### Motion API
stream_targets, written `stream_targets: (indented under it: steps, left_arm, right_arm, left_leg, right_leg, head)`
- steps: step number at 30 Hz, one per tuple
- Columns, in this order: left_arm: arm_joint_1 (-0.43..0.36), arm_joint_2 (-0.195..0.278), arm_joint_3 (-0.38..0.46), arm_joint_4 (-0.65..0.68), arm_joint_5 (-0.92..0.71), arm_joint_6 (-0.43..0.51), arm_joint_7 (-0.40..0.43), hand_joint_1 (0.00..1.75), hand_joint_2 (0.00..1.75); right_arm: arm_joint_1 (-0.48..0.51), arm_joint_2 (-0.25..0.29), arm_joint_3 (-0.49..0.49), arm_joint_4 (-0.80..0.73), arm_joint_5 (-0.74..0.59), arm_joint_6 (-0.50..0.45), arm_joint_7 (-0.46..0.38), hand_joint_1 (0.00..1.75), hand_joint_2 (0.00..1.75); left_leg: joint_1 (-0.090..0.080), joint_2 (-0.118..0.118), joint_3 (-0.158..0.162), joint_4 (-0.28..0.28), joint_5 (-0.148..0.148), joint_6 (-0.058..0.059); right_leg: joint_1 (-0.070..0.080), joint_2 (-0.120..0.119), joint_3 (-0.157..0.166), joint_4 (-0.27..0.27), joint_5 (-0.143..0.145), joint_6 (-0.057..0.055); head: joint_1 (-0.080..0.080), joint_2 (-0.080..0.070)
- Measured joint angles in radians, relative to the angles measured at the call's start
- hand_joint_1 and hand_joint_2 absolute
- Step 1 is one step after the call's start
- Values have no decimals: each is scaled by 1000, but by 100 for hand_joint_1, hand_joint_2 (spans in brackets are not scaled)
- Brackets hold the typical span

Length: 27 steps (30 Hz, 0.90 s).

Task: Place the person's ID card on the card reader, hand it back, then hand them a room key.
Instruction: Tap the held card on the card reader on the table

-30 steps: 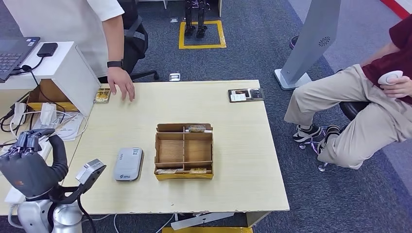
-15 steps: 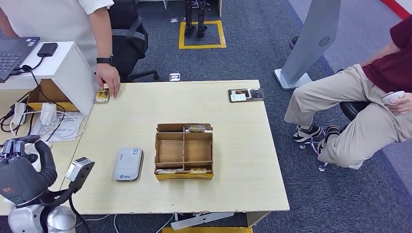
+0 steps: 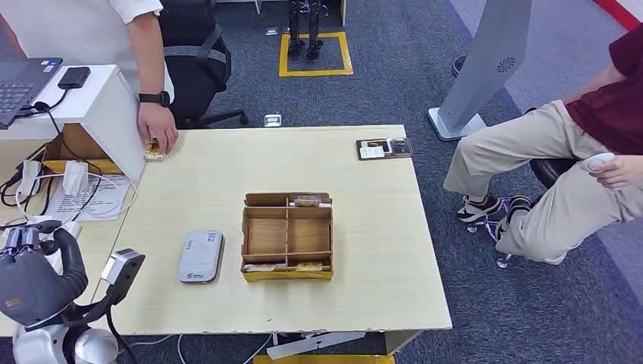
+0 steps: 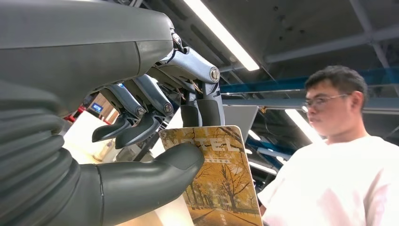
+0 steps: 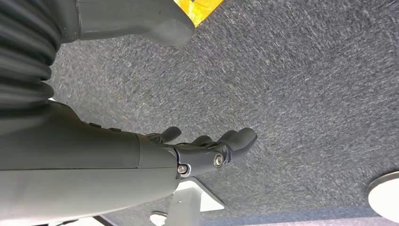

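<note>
While the big wood surface (image 3: 364,227) takes up the middle of the head view, a person in a white shirt (image 3: 83,30) stands at its far left corner. That person's hand (image 3: 158,130) rests on a small card (image 3: 154,149) lying at the edge there. Another person in tan pants (image 3: 546,182) sits well off to the right on the floor side.

A brown box (image 3: 287,236) with little rooms inside sits near the middle of the surface. Some small cards lie in its front and back rooms. Just left of the box, apart from it, lies the grey reader (image 3: 201,256). It has nothing on top of it. A dark tray (image 3: 384,148) with papers sits at the far right edge.

The left robot hand (image 3: 34,269) is low at the left, off the side of the surface. In the left wrist view this robot hand (image 4: 155,141) pinches a key card (image 4: 219,176) between its thumb and its fingers (image 4: 202,110). The key card shows yellow trees and the word HOTEL, and it stands up toward the person in the white shirt.

The right robot hand (image 5: 202,150) hangs over grey carpet (image 5: 291,84). Its fingers are a bit curled and apart, and it holds nothing.
</note>
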Motion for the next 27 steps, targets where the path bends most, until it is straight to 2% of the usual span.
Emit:
stream_targets:
  steps: [9,21,23,27]
  left_arm:
    - [29,-2,-1,36,-62,0,7,175,175]
    - [59,-5,-31,174,-201,1,-28,175,175]
    - [66,1,-53,198,-223,1,26,175,175]
    - [99,30,-161,260,-253,1,194,175,175]
  right_arm:
    - [1,0,0,-5,-21,0,1,0,175]
    - [1,-1,0,-4,-21,0,-9,0,175]
    - [1,-2,0,-3,-27,0,-13,0,175]
    - [2,-6,0,0,-43,0,-16,0,175]
  left_leg:
    - [0,0,0,0,0,0]
    - [0,0,0,0,0,0]
    - [0,0,0,0,0,0]
    - [0,0,0,0,0,0]
  right_leg:
    - [0,0,0,0,0,0]
    - [0,0,0,0,0,0]
    - [0,0,0,0,0,0]
    - [0,0,0,0,0,0]
  head:
    - [0,0]
    - [0,0]
    - [0,0]
    - [0,0]
